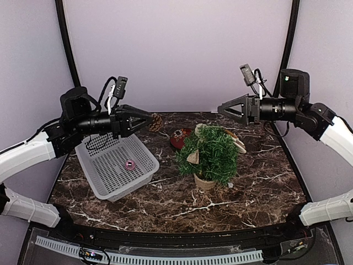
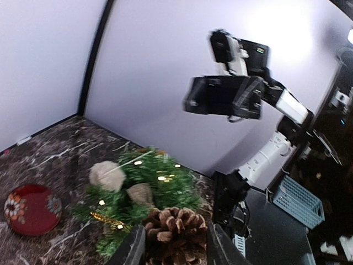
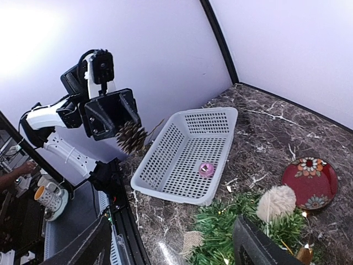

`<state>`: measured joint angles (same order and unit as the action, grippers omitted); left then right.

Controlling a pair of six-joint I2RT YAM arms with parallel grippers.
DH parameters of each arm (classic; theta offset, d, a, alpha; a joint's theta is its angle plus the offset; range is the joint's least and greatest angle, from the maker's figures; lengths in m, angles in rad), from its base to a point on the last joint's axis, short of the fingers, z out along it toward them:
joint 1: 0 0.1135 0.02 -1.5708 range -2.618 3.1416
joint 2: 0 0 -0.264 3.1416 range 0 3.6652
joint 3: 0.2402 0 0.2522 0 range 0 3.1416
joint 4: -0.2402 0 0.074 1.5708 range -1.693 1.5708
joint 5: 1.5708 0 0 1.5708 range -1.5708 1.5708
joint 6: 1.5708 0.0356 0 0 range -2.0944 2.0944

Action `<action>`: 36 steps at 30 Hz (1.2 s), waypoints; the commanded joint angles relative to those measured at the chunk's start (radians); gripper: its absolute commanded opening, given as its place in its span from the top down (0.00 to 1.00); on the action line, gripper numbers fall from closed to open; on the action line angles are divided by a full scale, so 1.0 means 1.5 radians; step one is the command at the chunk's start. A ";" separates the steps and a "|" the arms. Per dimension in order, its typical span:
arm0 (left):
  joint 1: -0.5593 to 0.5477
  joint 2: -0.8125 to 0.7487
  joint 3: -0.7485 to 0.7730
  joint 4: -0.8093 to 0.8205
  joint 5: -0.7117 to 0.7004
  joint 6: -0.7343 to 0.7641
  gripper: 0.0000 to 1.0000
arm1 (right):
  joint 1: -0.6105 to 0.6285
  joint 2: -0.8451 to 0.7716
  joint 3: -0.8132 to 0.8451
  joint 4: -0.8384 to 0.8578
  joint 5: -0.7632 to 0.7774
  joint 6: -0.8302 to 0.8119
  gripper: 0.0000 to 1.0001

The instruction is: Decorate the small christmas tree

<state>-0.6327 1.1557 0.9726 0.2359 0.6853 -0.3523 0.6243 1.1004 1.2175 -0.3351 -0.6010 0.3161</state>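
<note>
Near the middle of the top view, the small christmas tree (image 1: 209, 152) stands upright in its beige pot (image 1: 204, 182) on the dark marble table (image 1: 259, 193). Its branches hide the right side of a red plate (image 1: 177, 138) lying just behind it. Pale ornaments hang among the needles, but their shapes are hard to make out. Both wrist views cut off the pot: the left wrist view shows the tree low in the centre, and the right wrist view shows only its top at the bottom edge.

A white basket (image 1: 99, 182) sits left of the tree. A small pink object (image 1: 130, 164) lies inside it, too small to identify.

From the left of the top view, the left arm reaches roughly level toward the right, above the far corner of the basket. The left gripper (image 1: 148, 119) is pinching a brown pine cone (image 1: 155, 122) that sticks out past its tips. In the left wrist view the cone's lower part is cut off at the bottom edge.

From the right side, the right arm reaches level toward the left, above and behind the tree. The right gripper (image 1: 222, 109) has its fingers (image 3: 83, 248) spread wide with nothing between them. Their tips show in the right wrist view.
</note>
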 commanded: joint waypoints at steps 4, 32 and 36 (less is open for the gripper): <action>-0.148 -0.028 0.054 -0.059 0.028 0.316 0.61 | 0.009 0.021 0.041 0.036 -0.110 -0.004 0.24; -0.461 0.003 0.083 -0.193 -0.433 0.783 0.60 | 0.234 0.128 0.131 -0.167 -0.072 -0.137 0.45; -0.462 -0.009 0.078 -0.173 -0.395 0.769 0.60 | 0.247 0.124 0.119 -0.157 -0.070 -0.153 0.46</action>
<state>-1.3224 1.1770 1.0912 -0.0841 0.0593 0.7990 0.9733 1.2980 1.3941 -0.5938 -0.7132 0.1295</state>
